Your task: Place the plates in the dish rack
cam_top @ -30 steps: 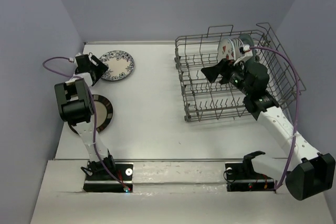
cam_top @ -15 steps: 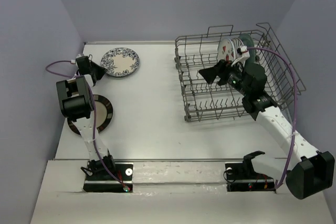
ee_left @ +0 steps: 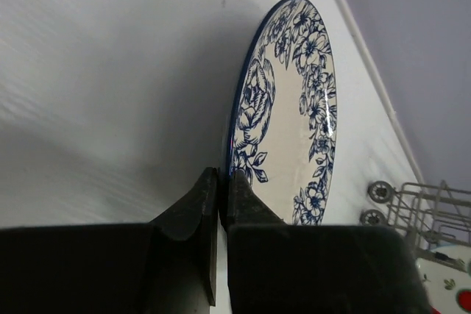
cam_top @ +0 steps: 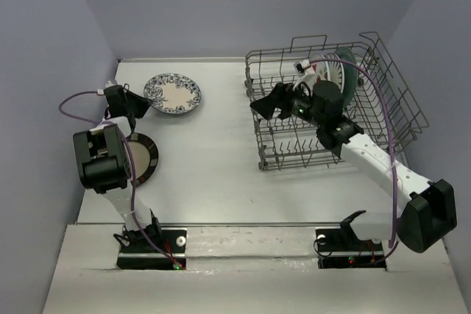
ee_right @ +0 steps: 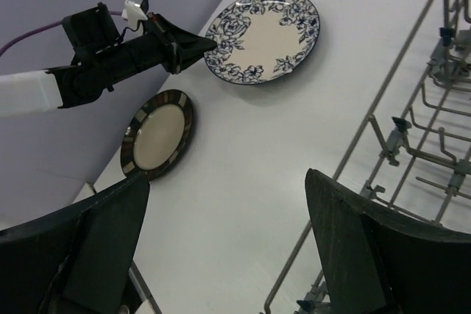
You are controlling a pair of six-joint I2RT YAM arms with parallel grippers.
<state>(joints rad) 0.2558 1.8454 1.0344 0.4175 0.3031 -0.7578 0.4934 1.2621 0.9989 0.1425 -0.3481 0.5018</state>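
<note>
Far-left corner of table [cam_top: 221, 152]: your left gripper [cam_top: 143, 102] is pinched tight on left rim of floral plate [cam_top: 174, 93], fingers [ee_left: 202, 204] pressed onto edge. Can't tell if plate is off tabletop. Left arm [cam_top: 103, 156] folded, elbow high, forearm reaching back along wall, wrist turned right. Dark-rimmed plate [cam_top: 143, 159] flat, partly under that elbow. Right arm [cam_top: 375, 163] stretched diagonally over dish rack [cam_top: 294, 165], right gripper [cam_top: 267, 104] pointing left at rack's left edge, jaws spread wide, nothing in them. White plate [cam_top: 326, 71] and teal plate [cam_top: 348, 64] upright at rack's far end.
</note>
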